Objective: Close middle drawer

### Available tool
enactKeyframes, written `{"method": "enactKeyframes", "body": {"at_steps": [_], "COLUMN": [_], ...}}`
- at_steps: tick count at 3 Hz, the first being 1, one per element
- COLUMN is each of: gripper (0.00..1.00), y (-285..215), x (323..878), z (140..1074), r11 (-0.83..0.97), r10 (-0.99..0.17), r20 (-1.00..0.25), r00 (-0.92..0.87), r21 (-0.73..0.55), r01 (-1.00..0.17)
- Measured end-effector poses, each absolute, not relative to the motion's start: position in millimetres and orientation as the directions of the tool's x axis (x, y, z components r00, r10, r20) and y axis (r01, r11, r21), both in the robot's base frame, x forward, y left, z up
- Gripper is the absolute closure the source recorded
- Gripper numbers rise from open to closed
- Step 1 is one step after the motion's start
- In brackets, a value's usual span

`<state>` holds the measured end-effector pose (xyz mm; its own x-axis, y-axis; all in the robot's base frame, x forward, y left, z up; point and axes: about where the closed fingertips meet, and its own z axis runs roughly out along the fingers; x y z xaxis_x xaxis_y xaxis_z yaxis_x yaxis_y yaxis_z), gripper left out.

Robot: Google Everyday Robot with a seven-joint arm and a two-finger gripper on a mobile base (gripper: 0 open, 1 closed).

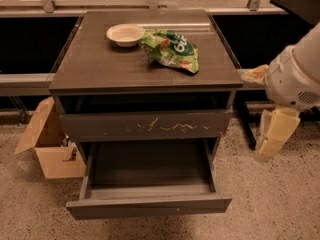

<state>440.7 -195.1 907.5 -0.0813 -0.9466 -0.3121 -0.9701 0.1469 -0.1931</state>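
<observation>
Camera view: the pulled-out middle drawer (150, 206) lies down and left of our pincer (274, 134), its front running sideways; we cannot tell the pincer's opening, and nothing looks held.

**Camera view, looking down on a dark wooden cabinet.** On the worktop (100, 69), a pale bowl (125, 34) stands near the rear edge, left of its middle. A crumpled green snack bag (172, 50) lies just beside the bowl on its right and reaches toward the worktop's centre. Below the front edge is a scratched drawer front (145, 125) with a dark gap above it. Beneath that, the middle drawer (149, 206) is pulled well out, its plain front bearing one pale speck. The gripper (270, 144) hangs beyond the right edge, above worktop level and apart from the cabinet. An open cardboard box (47, 144) stands on the speckled floor (280, 204) past the left edge.
</observation>
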Motion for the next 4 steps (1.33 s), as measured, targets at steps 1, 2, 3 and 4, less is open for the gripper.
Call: {"method": "enactKeyframes", "body": {"at_steps": [1, 2, 3, 4], "gripper": [0.0, 0.0, 0.0, 0.0], "y": [-179.7, -164.8, -150.0, -140.4], "x": [438.2, 429.3, 417.2, 406.5], "z": [857.2, 808.1, 762.7, 722.7], "r11": [0.058, 0.009, -0.02, -0.026], "r10": [-0.914, -0.872, -0.842, -0.821], "r20": [-0.407, -0.488, -0.538, -0.571], "r00": [0.012, 0.044, 0.041, 0.01], "r21": [-0.159, -0.106, -0.046, 0.021], "r01": [-0.986, -0.994, -0.999, -0.999]}}
